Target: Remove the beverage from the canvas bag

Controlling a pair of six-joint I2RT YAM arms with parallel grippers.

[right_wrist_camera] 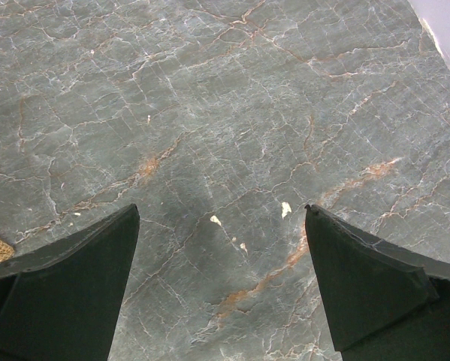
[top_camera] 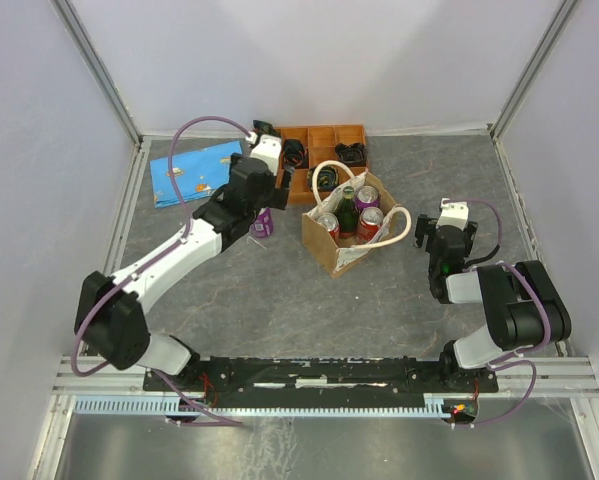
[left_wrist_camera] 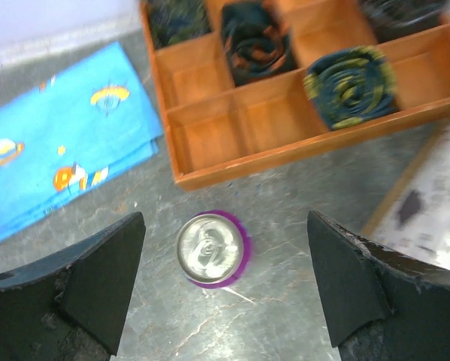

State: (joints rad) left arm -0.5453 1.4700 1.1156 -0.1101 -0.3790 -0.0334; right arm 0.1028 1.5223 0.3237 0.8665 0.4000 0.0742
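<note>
Purple can [left_wrist_camera: 212, 250] out of the bag, my left gripper [left_wrist_camera: 225, 219] released above it.
The can stands upright between the spread fingers, untouched; the canvas bag [top_camera: 329, 252] sits just outside the right-hand finger. My right gripper [right_wrist_camera: 221, 214] is spread wide over the table [right_wrist_camera: 209, 113].

No text, brand or number is legible — the cans [top_camera: 328, 225] in the canvas bag [top_camera: 321, 243] are too small, the print on the purple can [left_wrist_camera: 212, 250] is too blurred.
</note>
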